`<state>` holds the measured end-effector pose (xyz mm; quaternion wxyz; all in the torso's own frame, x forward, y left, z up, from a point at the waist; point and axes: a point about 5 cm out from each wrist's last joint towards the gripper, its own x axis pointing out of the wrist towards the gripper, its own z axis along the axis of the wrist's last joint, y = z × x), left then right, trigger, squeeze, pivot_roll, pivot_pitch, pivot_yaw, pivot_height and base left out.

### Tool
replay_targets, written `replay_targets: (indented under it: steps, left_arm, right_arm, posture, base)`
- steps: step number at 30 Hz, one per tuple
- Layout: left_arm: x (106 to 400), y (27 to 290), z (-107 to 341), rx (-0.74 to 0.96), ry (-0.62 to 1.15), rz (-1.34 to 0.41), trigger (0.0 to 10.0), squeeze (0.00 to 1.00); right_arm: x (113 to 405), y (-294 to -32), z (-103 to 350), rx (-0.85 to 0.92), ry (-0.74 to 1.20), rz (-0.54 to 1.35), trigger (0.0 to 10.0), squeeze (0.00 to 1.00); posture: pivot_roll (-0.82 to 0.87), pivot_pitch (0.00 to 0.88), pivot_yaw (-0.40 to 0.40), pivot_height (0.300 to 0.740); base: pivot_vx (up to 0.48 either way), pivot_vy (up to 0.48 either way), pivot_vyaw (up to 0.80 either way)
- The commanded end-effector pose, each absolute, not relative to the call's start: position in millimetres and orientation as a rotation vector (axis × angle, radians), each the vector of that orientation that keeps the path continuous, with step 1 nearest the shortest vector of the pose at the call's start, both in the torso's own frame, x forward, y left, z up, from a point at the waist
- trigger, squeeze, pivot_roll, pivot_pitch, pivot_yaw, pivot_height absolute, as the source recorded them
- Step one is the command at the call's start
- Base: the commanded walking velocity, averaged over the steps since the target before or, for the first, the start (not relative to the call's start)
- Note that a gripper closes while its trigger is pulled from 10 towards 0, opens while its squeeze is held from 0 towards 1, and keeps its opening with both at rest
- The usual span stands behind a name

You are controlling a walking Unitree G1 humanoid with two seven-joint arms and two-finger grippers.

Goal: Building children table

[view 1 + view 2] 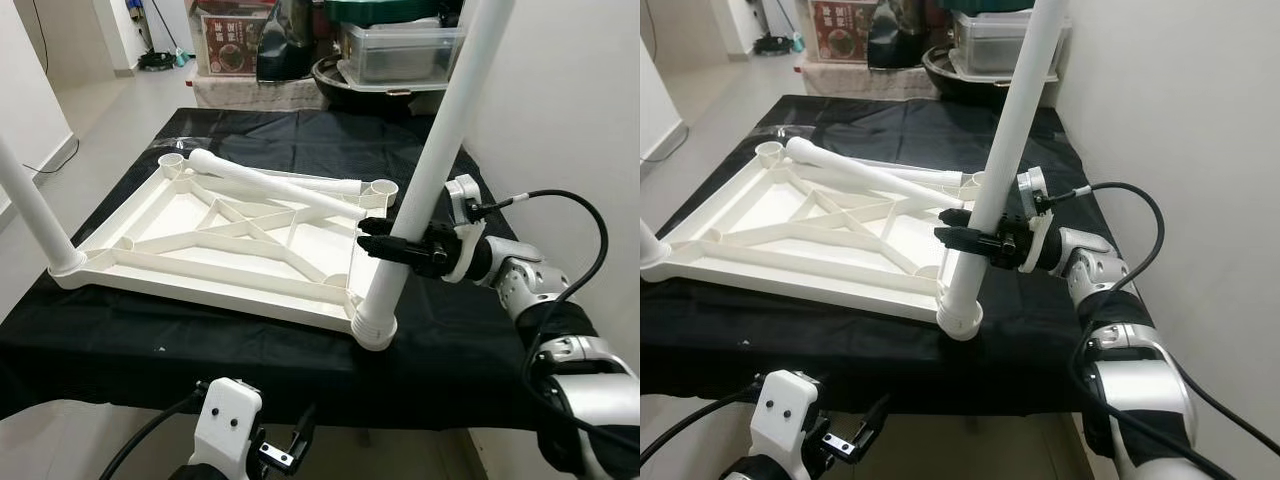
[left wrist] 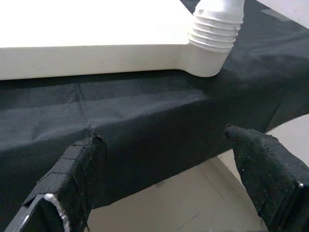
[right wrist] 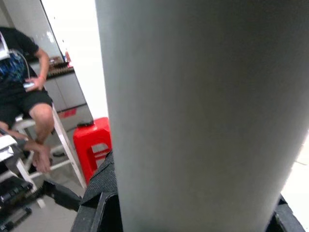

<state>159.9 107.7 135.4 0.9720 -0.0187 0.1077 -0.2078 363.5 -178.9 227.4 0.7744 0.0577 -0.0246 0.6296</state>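
The white tabletop [image 1: 200, 272] lies upside down on a black cloth. One white leg [image 1: 440, 150] stands in its near right corner socket, and my right gripper [image 1: 382, 240] is shut on it just above the socket. Seen close in the right wrist view, this leg [image 3: 203, 116] sits between the fingers. A second leg [image 1: 30, 210] stands in the near left corner. A loose leg [image 1: 270, 182] lies across the far side, between two open sockets [image 1: 384, 188]. My left gripper [image 2: 163, 135] is open and empty, low in front of the cloth's near edge.
The black-draped surface [image 1: 450, 350] ends close to a white wall on the right. Beyond the far edge stand a clear plastic bin [image 1: 400, 50], a box [image 1: 232, 40] and a dark pot. A person [image 3: 24, 96] sits near a red stool [image 3: 94, 145].
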Motion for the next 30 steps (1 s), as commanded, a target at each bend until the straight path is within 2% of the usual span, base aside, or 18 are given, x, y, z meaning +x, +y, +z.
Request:
replay_targets:
  steps: [1,9,18,21,24,30]
  left_arm:
    - [157,108,136,-0.044,0.231,-0.433,10.0,0.00]
    - [159,108,136,-0.037,0.232,-0.436,10.0,0.00]
    - [160,108,137,-0.029,0.229,-0.431,10.0,0.00]
    - [160,108,137,-0.027,0.228,-0.431,10.0,0.00]
    - [161,107,138,-0.025,0.226,-0.431,10.0,0.00]
    - [162,106,137,-0.025,0.223,-0.430,10.0,0.00]
  right_arm:
    - [362,-179,216,0.082,-0.004,1.356,10.0,0.00]
    - [363,-173,209,0.040,0.013,1.352,10.0,0.00]
    - [359,-162,199,-0.025,0.067,1.441,10.0,0.00]
    - [356,-152,195,-0.057,0.079,1.496,10.0,0.00]
    - [354,-131,195,-0.097,0.070,1.557,10.0,0.00]
    - [356,-117,195,-0.113,0.071,1.562,10.0,0.00]
  posture:
    - [0.20,0.151,-0.038,0.740]
    - [0.20,0.156,-0.034,0.740]
    - [0.20,0.160,-0.040,0.740]
    - [0.20,0.163,-0.040,0.740]
    - [0.20,0.165,-0.042,0.740]
    - [0.20,0.163,-0.047,0.740]
  base:
    - [0.000,0.000,0.00]
    - [0.000,0.000,0.00]
    - [0.000,0.000,0.00]
    - [0.000,0.000,0.00]
    - [0.000,0.000,0.00]
    - [0.000,0.000,0.00]
